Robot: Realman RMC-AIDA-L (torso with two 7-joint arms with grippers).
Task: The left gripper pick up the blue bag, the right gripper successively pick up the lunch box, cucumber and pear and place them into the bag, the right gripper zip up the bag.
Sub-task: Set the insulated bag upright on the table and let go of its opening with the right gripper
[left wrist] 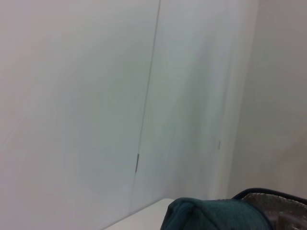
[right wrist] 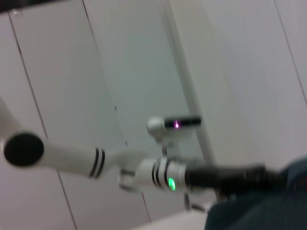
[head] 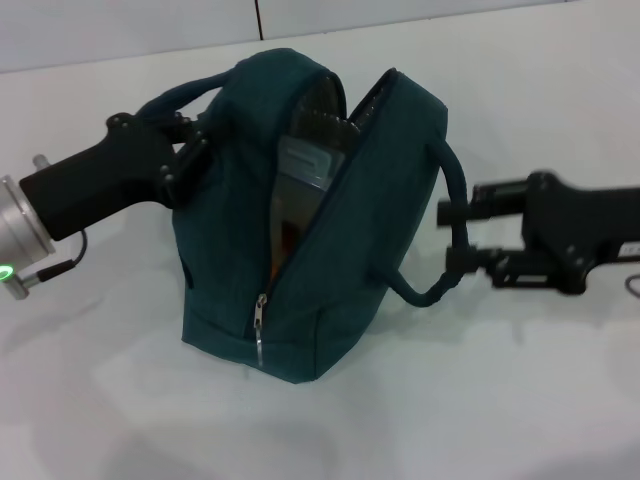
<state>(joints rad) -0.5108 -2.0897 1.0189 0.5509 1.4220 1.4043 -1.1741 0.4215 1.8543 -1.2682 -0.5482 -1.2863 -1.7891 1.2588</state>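
The blue bag stands centre-table, teal fabric, its long axis running from 7 to 1 o'clock, mouth unzipped and gaping. The left gripper at 10 o'clock seems clamped on one handle. The right gripper at 3 o'clock straddles the other handle, jaws spread.

The blue bag gapes open, but its contents are dim shapes that cannot be identified. The left gripper has its fingertips hidden against the bag's handle. The left wrist view cuts the bag off at the edge. The right wrist view is blurred, the bag only a dark corner.
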